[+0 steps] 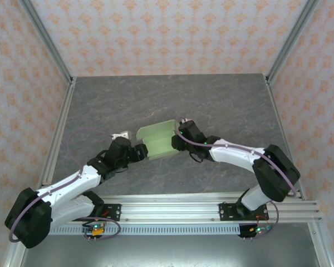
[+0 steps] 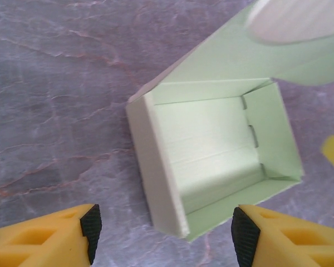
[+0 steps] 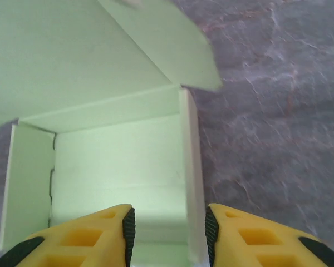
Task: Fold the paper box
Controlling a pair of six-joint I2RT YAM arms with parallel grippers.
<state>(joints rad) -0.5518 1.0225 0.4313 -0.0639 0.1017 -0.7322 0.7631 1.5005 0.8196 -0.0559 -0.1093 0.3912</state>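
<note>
The paper box (image 1: 157,143) is a pale green open tray with low walls, lying mid-table with its lid flap (image 1: 155,130) raised at the far side. My left gripper (image 1: 140,151) sits at its left side, open. In the left wrist view the near corner of the paper box (image 2: 211,144) lies between the spread fingertips (image 2: 91,229) without touching them. My right gripper (image 1: 177,140) is at the box's right side. In the right wrist view its jaws stand apart astride one side wall (image 3: 192,167), one pad (image 3: 128,231) inside the tray and the other outside.
Grey marbled table (image 1: 222,105) with patterned walls on three sides and metal corner posts (image 1: 47,41). An aluminium rail (image 1: 211,211) carrying the arm bases runs along the near edge. Both arms reach in toward the middle, close to each other.
</note>
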